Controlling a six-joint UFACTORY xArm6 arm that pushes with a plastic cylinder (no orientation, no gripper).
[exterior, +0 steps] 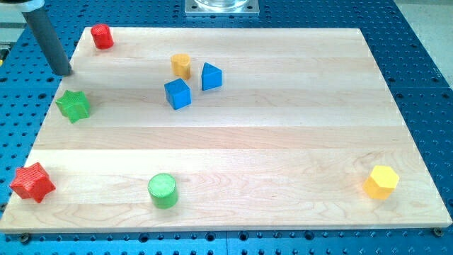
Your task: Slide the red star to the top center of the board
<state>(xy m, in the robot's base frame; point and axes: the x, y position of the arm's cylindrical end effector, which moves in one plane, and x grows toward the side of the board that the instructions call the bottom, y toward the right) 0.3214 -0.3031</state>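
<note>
Right now our arm has no claw at all, so there is nothing to open or shut; it ends in a dark rod, and my tip [65, 71] rests at the board's left edge, touching no block.

Nearest to my tip is the green star [73, 105], just below it. A little above and to the right of my tip sits the red cylinder [102, 35], in the board's top left corner. Farther right of my tip stand three blocks close together: the yellow heart [181, 65], the blue cube [178, 93] and the blue triangle block [211, 76].

Well below my tip, past the green star, lies the red star [32, 182], at the bottom left corner of the wooden board [283, 142]. That is the block we must move. The green cylinder [163, 190] is farther along the bottom edge, and the yellow hexagon block [381, 182] is farthest away.

We think the job has not started yet. Next, we likely need to go down around the green star, get under the red star, and push it up and right.
</note>
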